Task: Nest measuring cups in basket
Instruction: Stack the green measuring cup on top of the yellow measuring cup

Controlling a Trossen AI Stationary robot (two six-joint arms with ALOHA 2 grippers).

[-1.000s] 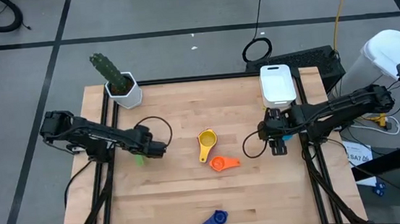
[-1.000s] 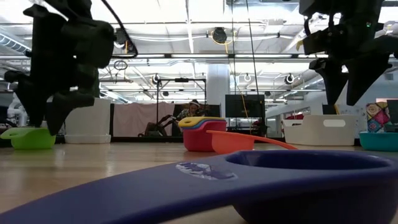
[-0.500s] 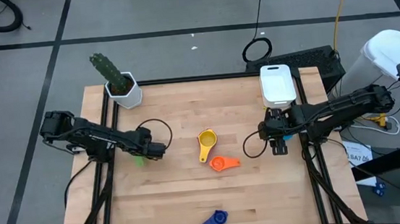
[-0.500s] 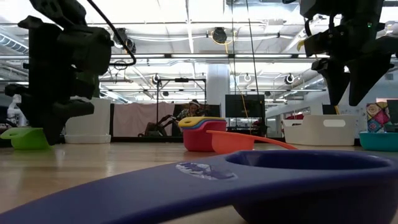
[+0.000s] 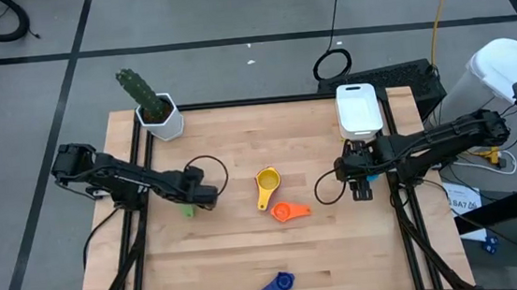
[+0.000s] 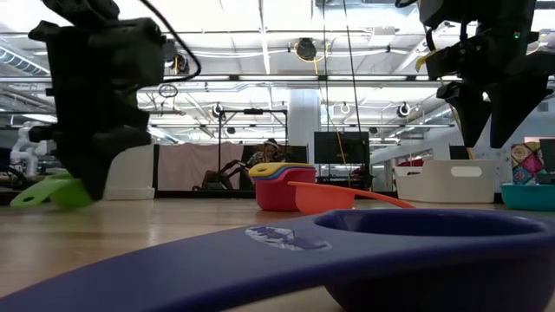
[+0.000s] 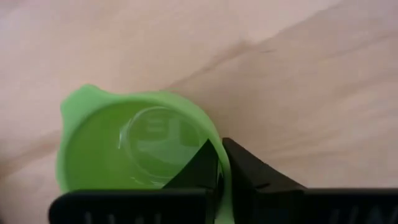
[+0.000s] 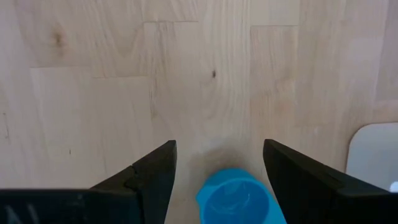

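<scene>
A green measuring cup point(image 7: 137, 143) sits at the table's left, with my left gripper point(image 7: 224, 171) shut on its rim. My right gripper point(image 8: 217, 168) hangs open at the right, above a light blue cup point(image 8: 236, 199) and clear of it. A yellow cup point(image 5: 267, 180) nested in a red one point(image 6: 277, 195), an orange cup point(image 5: 288, 212) and a dark blue cup point(image 5: 277, 285) rest on the wood. The white basket point(image 5: 359, 108) stands at the far right. My left gripper pinches the green cup's rim wall point(image 7: 222, 163), one finger point(image 7: 199, 168) inside the bowl and the other point(image 7: 255, 177) outside. The fingers come steeply from above. The cup point(image 6: 56, 189) is tilted, its handle point(image 6: 26, 195) sticking out low toward the table.
A white hexagonal pot with a cactus point(image 5: 159, 116) stands at the far left corner. A teal cup point(image 6: 527, 196) shows at the right in the low view. Bare wood lies between the green cup and the yellow cup.
My left gripper has tipped more steeply downward, sunk a little and shut on the green cup's rim. The cup has shifted slightly toward the table's right and now sits tilted where it stood level before.
</scene>
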